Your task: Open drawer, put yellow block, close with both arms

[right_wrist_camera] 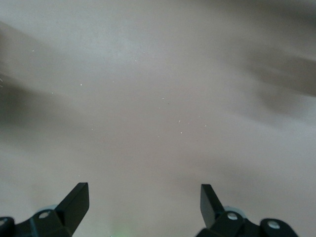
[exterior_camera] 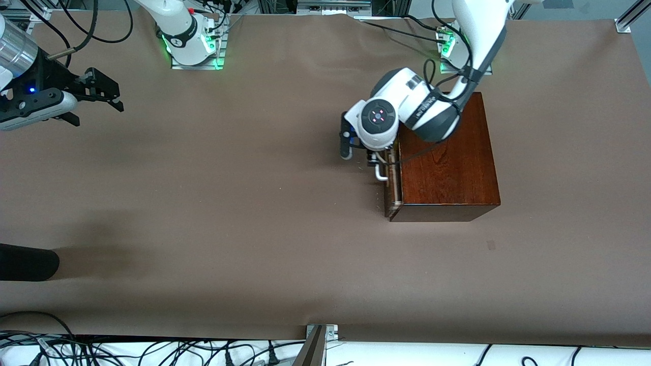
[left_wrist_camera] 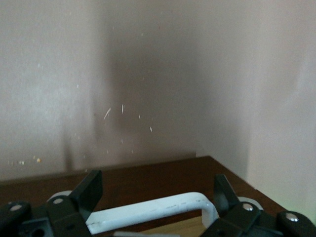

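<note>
The glossy mahogany box (exterior_camera: 447,162) stands toward the left arm's end of the table. Its drawer (exterior_camera: 392,189) is out by a narrow strip, and pale wood (left_wrist_camera: 173,229) shows under the white bar handle (exterior_camera: 380,172). My left gripper (exterior_camera: 374,158) is down at the drawer front, mostly hidden under its wrist. In the left wrist view the left gripper (left_wrist_camera: 156,180) is open, with the handle (left_wrist_camera: 148,212) lying between its two fingers. My right gripper (exterior_camera: 99,113) is open and empty, up over the right arm's end of the table, with bare table below it (right_wrist_camera: 143,190). The yellow block is out of view.
A black rounded object (exterior_camera: 25,262) juts in at the table's edge at the right arm's end, nearer the front camera. Cables hang round the left arm over the box. Brown table cover (exterior_camera: 244,203) spreads between the two grippers.
</note>
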Controlling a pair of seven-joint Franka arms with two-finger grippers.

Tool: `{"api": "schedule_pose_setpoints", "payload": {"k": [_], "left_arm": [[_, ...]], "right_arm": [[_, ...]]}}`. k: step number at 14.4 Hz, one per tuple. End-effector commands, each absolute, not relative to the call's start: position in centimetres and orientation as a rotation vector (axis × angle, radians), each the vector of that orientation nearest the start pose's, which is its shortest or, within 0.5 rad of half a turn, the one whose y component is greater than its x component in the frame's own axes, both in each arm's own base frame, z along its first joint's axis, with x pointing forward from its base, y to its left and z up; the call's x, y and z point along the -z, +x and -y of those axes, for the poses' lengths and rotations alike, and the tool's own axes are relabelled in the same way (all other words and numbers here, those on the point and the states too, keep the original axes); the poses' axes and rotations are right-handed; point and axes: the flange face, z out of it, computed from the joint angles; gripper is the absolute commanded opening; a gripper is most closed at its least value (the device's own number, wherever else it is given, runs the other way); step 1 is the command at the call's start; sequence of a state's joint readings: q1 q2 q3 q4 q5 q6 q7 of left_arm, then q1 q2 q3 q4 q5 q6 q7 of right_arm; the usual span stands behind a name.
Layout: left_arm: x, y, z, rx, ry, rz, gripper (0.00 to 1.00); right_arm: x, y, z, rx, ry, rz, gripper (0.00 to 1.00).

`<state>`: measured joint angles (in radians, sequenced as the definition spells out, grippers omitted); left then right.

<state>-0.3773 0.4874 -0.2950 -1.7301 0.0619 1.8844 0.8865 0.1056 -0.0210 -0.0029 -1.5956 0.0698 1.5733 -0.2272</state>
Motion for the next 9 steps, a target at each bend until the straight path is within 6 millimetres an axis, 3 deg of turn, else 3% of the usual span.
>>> {"api": "schedule_pose_setpoints", "payload": {"k": [1, 3, 5, 8, 9], "left_arm": [[-29.1, 50.8, 34.2, -0.590, -2.232, -2.230, 1.00], [-29.5, 50.8, 34.2, -0.581, -2.233, -2.231, 1.00], [-32.0, 51.1, 34.5, -0.511, -2.264, -2.214, 1.00], [-39.5, 52.5, 34.1, -0.304, -2.280, -2.173, 1.00], [-42.5, 53.6, 31.7, -0.230, -2.320, -2.100, 1.00]], "right_arm": [[-62.7, 54.5, -6.2, 0.041, -3.042, 0.478, 1.00], [-62.6, 54.5, -6.3, 0.036, -3.042, 0.481, 1.00], [-62.6, 54.5, -6.3, 0.036, -3.041, 0.490, 1.00], [-63.2, 54.3, -6.5, 0.053, -3.038, 0.497, 1.00], [-63.1, 54.3, -6.4, 0.049, -3.034, 0.502, 1.00]]}}
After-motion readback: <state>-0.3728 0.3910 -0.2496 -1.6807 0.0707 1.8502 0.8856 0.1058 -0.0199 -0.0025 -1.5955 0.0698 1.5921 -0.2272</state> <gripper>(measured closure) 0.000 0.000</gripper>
